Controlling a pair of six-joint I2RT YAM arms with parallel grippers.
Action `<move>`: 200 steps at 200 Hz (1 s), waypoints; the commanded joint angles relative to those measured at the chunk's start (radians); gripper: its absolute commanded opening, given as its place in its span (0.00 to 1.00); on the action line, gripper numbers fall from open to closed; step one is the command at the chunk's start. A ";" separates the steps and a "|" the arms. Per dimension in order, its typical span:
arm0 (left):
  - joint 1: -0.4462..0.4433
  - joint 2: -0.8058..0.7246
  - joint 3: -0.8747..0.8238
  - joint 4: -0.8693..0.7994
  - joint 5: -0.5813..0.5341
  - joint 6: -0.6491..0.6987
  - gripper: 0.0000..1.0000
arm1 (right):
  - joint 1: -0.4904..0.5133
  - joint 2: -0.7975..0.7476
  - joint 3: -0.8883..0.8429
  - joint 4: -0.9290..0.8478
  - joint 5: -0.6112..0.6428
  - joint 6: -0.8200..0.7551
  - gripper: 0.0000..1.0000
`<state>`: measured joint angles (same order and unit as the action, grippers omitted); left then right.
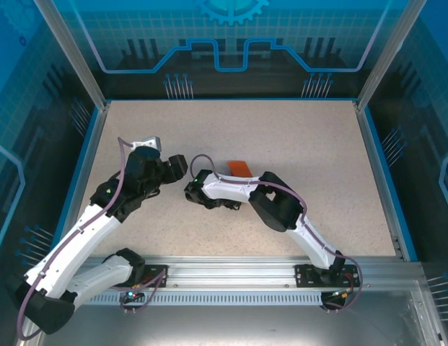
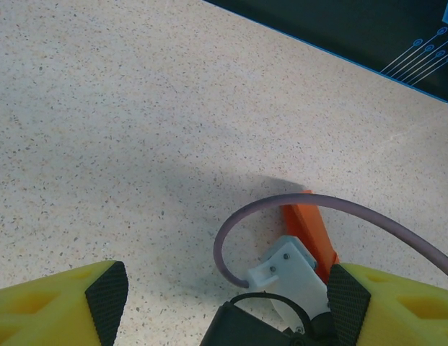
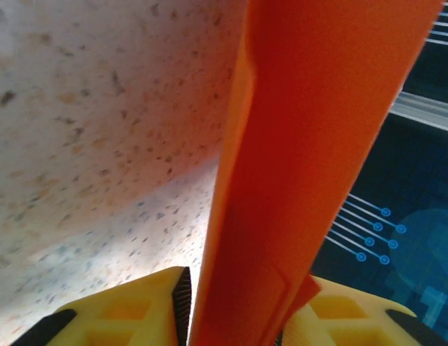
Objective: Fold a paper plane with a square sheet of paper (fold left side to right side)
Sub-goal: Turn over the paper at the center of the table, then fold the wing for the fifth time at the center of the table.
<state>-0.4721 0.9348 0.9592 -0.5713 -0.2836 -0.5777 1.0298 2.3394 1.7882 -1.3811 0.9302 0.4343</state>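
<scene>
The orange sheet of paper is folded into a long narrow form, the paper plane (image 3: 317, 144), and it runs up out of my right gripper (image 3: 238, 295). That gripper stands open: a thin gap shows between the left pad (image 3: 182, 303) and the paper, which leans on the right finger. From above, a bit of the paper plane (image 1: 240, 168) peeks out behind the right arm at the table's middle. In the left wrist view the plane (image 2: 310, 231) sits beyond the right wrist's white mount. My left gripper (image 1: 177, 164) is open and holds nothing, just left of the right wrist.
The speckled beige table (image 1: 281, 130) has blue rails and dark walls around it. A purple cable (image 2: 231, 231) loops off the right wrist in front of my left gripper (image 2: 227, 292). The two wrists are close together at mid-table.
</scene>
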 commanded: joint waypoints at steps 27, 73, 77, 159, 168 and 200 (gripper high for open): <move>0.007 0.041 0.010 0.008 0.027 -0.039 0.78 | 0.035 -0.254 -0.147 0.158 -0.276 -0.066 0.66; 0.007 0.174 -0.011 0.093 0.199 -0.116 0.79 | -0.006 -0.657 -0.407 0.402 -0.568 -0.091 0.92; 0.006 0.192 -0.016 0.110 0.230 -0.123 0.79 | -0.020 -0.692 -0.432 0.428 -0.599 -0.092 0.93; -0.029 0.618 -0.039 0.520 0.594 -0.264 0.74 | -0.595 -1.217 -1.032 1.071 -1.393 0.005 0.99; -0.036 0.669 -0.022 0.544 0.614 -0.270 0.73 | -0.644 -1.225 -1.070 1.097 -1.433 0.024 0.99; -0.056 0.840 0.061 0.576 0.646 -0.270 0.69 | -0.774 -1.225 -1.184 1.188 -1.531 0.074 0.99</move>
<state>-0.5133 1.6871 0.9485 -0.0746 0.2874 -0.8223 0.3294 1.1248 0.6697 -0.3382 -0.4290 0.4496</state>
